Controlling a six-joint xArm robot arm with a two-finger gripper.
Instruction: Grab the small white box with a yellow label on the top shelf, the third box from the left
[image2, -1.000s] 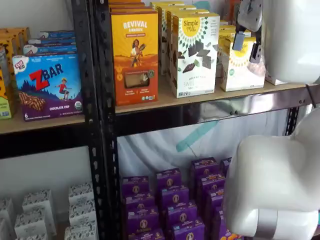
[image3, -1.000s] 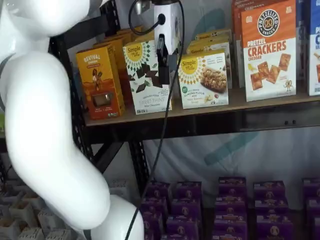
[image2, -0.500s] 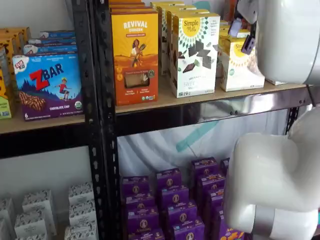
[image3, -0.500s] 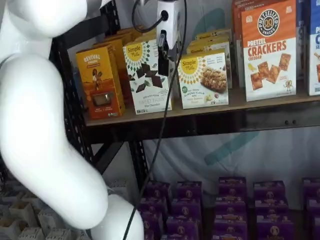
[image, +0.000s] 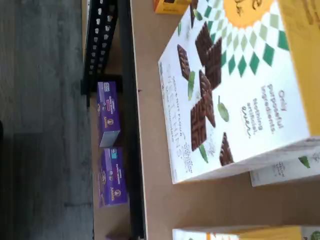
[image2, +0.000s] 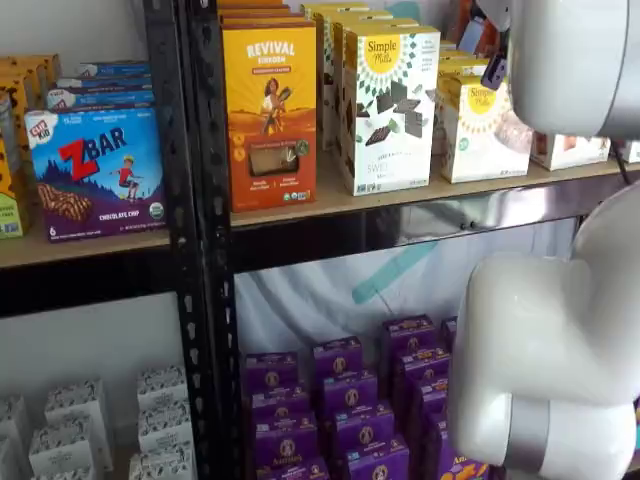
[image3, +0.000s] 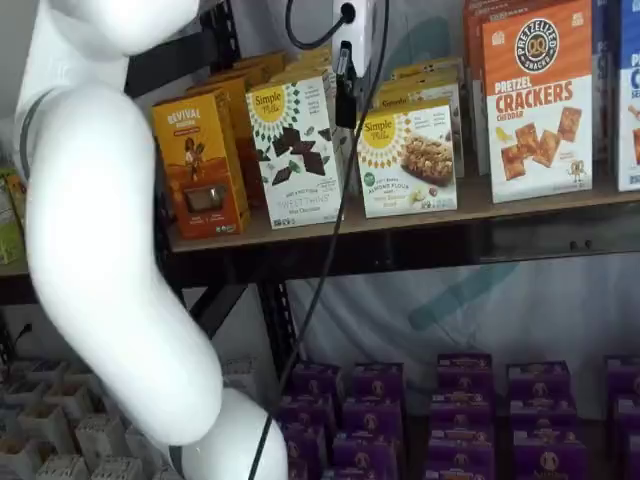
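On the top shelf (image3: 420, 222) I see the small white box (image3: 408, 162) between the tall box (image3: 293, 150) and the crackers box (image3: 537, 100), more boxes behind.

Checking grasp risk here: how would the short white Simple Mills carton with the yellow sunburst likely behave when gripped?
The short white Simple Mills carton looks like thin paperboard, so probably light and apt to dent. It stands upright beside a taller white chocolate-pieces box on the tan wooden shelf, so a nudge may slide or tip it.
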